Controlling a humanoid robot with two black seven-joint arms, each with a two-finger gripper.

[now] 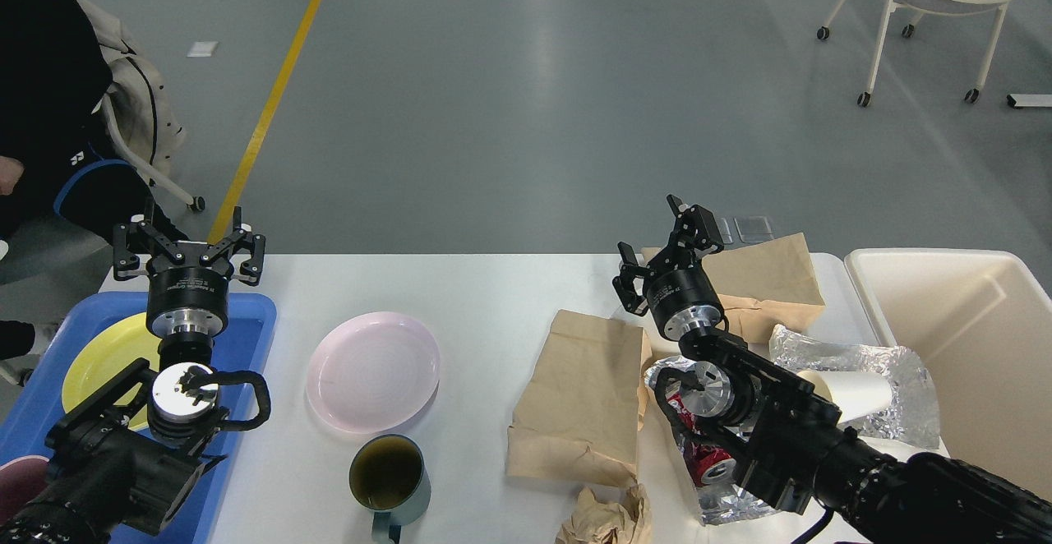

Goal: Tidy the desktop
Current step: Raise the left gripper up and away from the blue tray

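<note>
The white desktop (485,289) spans the lower half of the head view. On it lie a pink plate (372,370), a dark teal mug (388,475), two brown paper bags (579,396) (764,285), crumpled foil (871,363), a white paper cup (851,392), a red can (707,454) and a crumpled paper ball (604,518). My left gripper (189,250) is open and empty above the far end of the blue tray (246,338). My right gripper (667,258) is open and empty above the gap between the two bags.
A yellow plate (103,355) lies in the blue tray. A cream-white bin (970,347) stands at the table's right end. A person in black (49,100) sits at far left. A chair on wheels (929,2) is at far right on the grey floor.
</note>
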